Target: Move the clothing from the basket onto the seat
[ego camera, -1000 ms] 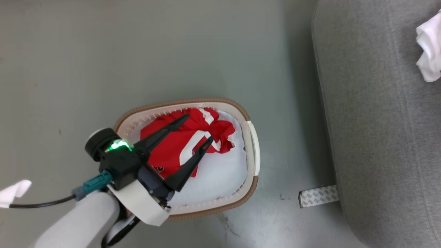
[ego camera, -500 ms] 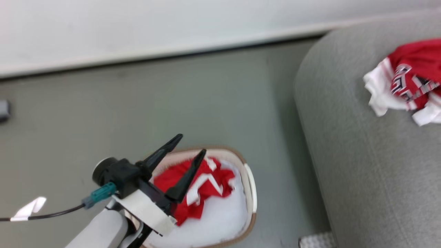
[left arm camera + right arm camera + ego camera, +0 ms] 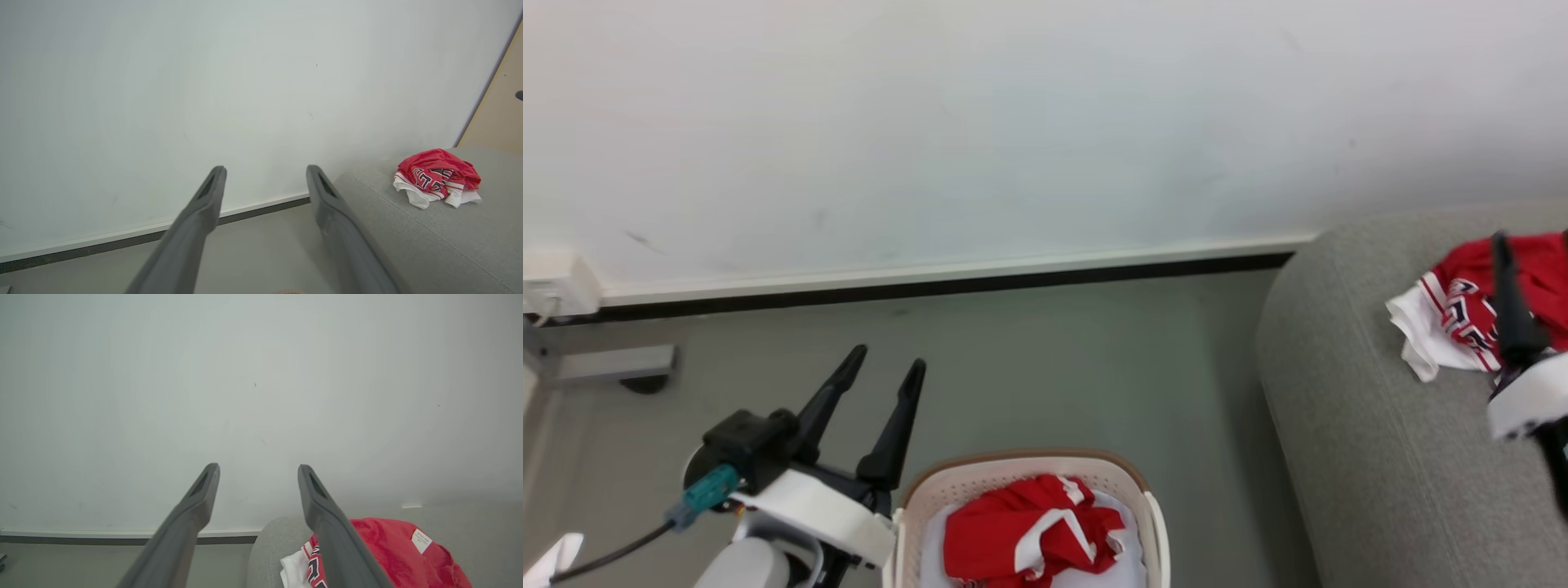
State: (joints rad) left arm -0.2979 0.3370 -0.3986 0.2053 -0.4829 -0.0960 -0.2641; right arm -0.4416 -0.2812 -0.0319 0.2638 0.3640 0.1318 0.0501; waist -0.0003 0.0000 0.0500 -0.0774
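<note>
Head view, left fingers [image 3: 894, 433] spread, angled upward

The lettered garment [image 3: 1454, 314] is seen in red, with white panels and black-and-white block letters. The striped garment [image 3: 1033, 531] is coloured red and crossed by broad white bands. The basket [image 3: 980, 483] is cream-white, dotted with rows of small holes and edged in brown; its liner [image 3: 927, 547] is white. The sofa [image 3: 1339, 425] is upholstered in light grey. The floor [image 3: 1054, 359] is grey-green, the wall [image 3: 1013, 122] off-white. Black fingers [image 3: 894, 425] and a teal connector [image 3: 709, 490] are shown on the left gripper [image 3: 887, 358].
</note>
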